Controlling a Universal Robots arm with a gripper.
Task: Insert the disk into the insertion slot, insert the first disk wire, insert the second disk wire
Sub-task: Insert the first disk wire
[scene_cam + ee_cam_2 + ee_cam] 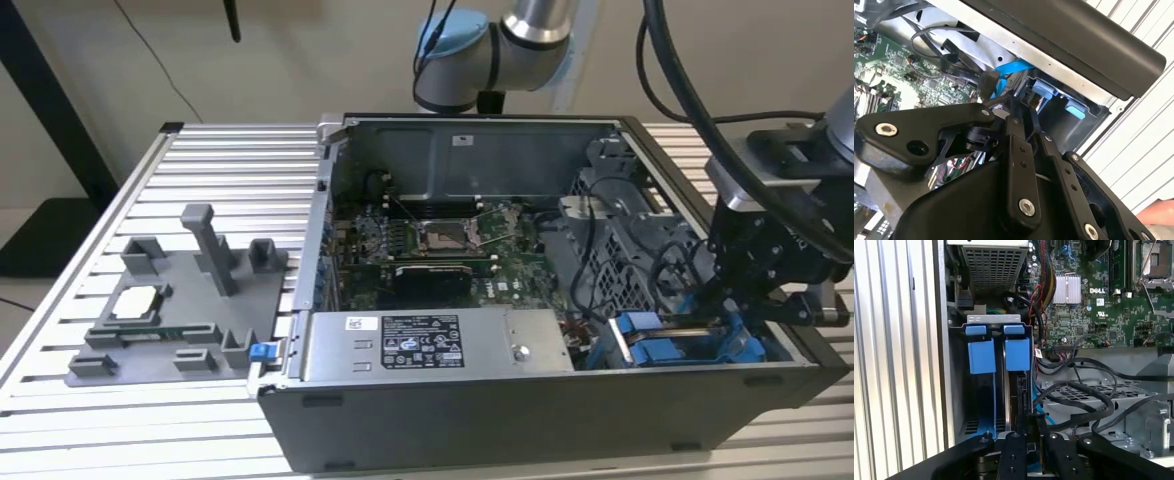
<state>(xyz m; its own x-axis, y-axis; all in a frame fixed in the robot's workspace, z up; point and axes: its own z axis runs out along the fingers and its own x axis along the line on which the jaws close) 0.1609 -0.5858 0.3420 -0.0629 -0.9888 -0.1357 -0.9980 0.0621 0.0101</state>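
The insertion slot (674, 345) is sitting in the case (534, 425) corner at the exterior view's right, the disk (1018, 385) standing inside it. The tool (731, 318) is hanging just above the disk's edge; it is clenched.

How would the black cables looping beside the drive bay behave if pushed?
Probably floppy: the black cables sag in loose loops over the perforated cage. Likely light and easily shoved aside, though they cross one another, so they may snag.
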